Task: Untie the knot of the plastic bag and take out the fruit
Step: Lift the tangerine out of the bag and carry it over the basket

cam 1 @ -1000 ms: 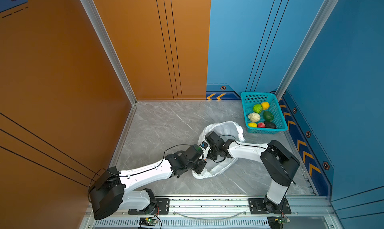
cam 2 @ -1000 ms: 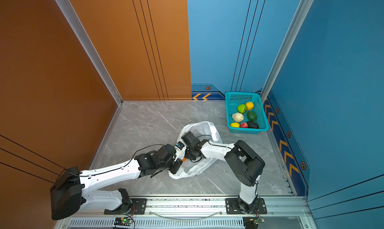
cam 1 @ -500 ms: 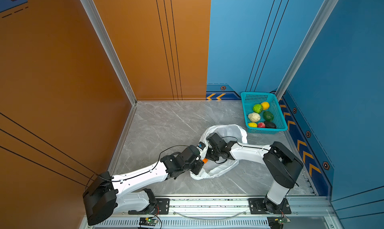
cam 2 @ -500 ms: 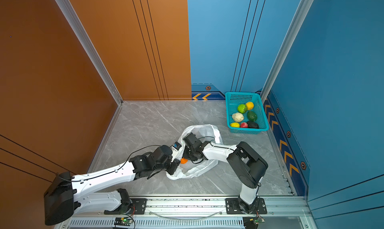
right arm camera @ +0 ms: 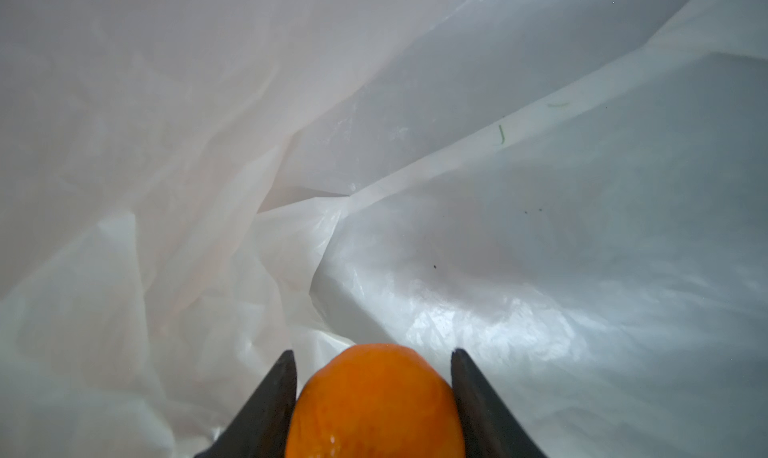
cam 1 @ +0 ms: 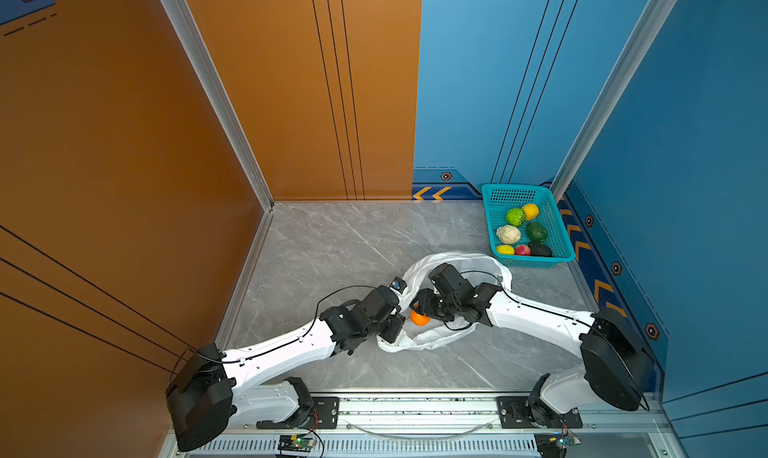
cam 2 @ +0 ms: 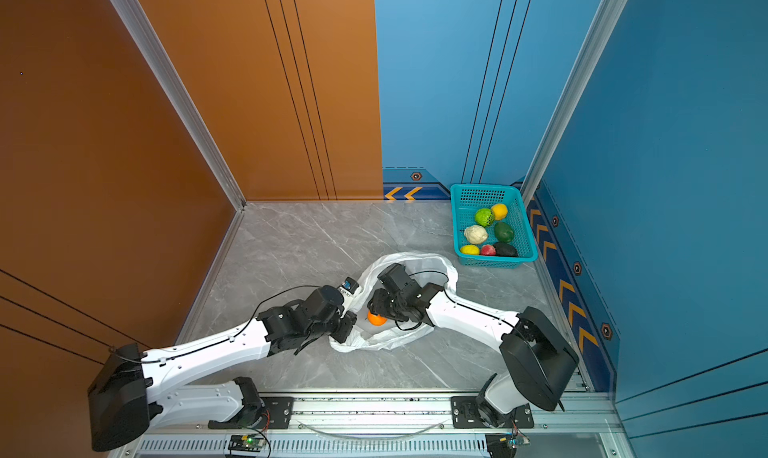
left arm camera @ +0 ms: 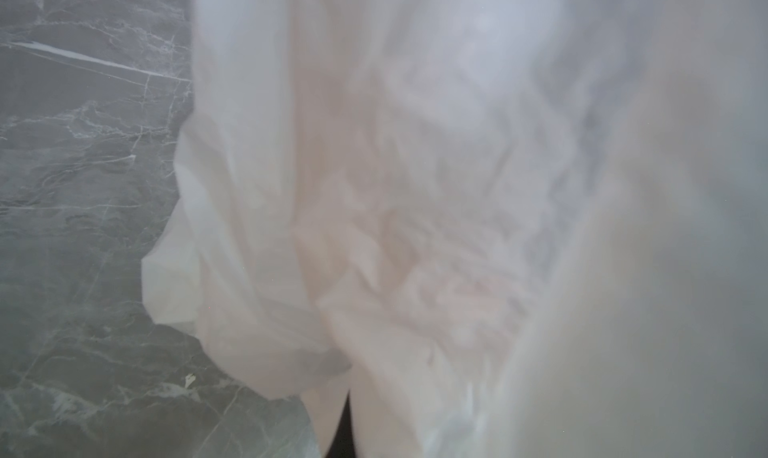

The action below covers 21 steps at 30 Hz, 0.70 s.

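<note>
Inside the plastic bag (right arm camera: 540, 269), right tool (right arm camera: 372, 352) pinches the orange fruit (right arm camera: 374, 406) mid-girth: firm, smooth, likely slippery; left tool (cam 1: 394, 329) clamped on flimsy bag edge.

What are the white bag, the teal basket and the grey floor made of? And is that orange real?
Bag: thin plastic film, seemingly; translucent, crinkled, glossy highlights.
Basket: moulded plastic, likely; uniform teal, perforated walls.
Floor: stone or a marble-look laminate; grey with white veins, faint sheen.
Orange: smooth, shiny skin; real or imitation, cannot tell.
</note>
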Available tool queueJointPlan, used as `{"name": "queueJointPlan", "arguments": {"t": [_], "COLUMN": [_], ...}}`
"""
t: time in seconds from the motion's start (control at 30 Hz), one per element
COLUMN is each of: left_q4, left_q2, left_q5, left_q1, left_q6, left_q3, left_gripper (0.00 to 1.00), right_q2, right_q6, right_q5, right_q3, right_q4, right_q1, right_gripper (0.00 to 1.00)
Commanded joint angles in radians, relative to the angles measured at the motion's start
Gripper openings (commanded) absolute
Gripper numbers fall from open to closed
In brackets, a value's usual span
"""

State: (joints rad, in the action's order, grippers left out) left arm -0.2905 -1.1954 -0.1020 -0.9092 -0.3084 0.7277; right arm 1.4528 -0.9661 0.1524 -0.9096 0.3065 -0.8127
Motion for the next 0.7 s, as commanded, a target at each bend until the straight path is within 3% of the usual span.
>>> {"name": "queueJointPlan", "arguments": {"t": [0.0, 0.4, 0.67], "left_q4": [-0.038, -0.072, -0.079], "left_q2": [-0.008, -0.052, -0.050], "left_q5": [-0.021, -0.011, -0.006], "left_q1": [0.015, 0.032, 0.036], "left_q6": [-0.010, -0.023, -0.024], "left_q3": [0.028, 0.073, 0.077], "left_gripper": [0.00, 0.00, 0.00], "right_q2": [-0.080, -0.236, -0.281], "right_q6": [0.019, 0.035, 0.085], "right_q5": [-0.047, 0.001, 0.062], "right_q3": [0.013, -0.087, -0.256], "right_q4": [0.107, 0.239, 0.335], "right_q1": [-0.012, -0.063, 0.026], "right_gripper": [0.48, 0.48, 0.48]}}
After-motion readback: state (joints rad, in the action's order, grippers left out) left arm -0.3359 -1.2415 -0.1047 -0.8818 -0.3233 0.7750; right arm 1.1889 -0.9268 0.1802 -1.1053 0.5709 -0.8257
